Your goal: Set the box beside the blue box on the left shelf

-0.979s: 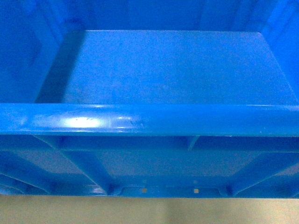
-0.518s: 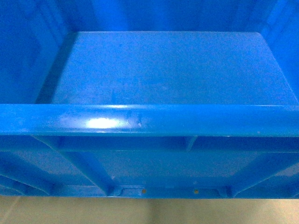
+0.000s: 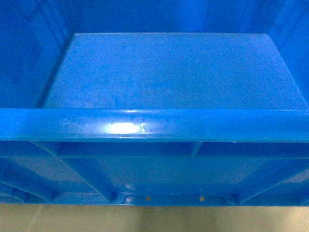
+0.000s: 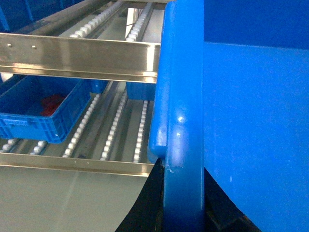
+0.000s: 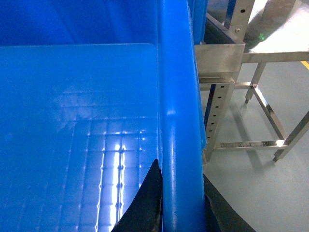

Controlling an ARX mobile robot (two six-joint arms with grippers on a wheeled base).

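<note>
Below us lies pale floor (image 3: pixel 154 220); at our left a steel roller shelf (image 4: pixel 77 55) carries a smaller blue crate (image 4: pixel 38 113), at our right a metal rack frame (image 5: pixel 227 63) stands on grey floor. The box (image 3: pixel 169 72) hangs open-top up, its long rim crosswise before our head camera, edges cut off. Left end effector (image 4: pixel 181 193) and right end effector (image 5: pixel 181 203) each clench a side rim; fingertips are mostly hidden.
</note>
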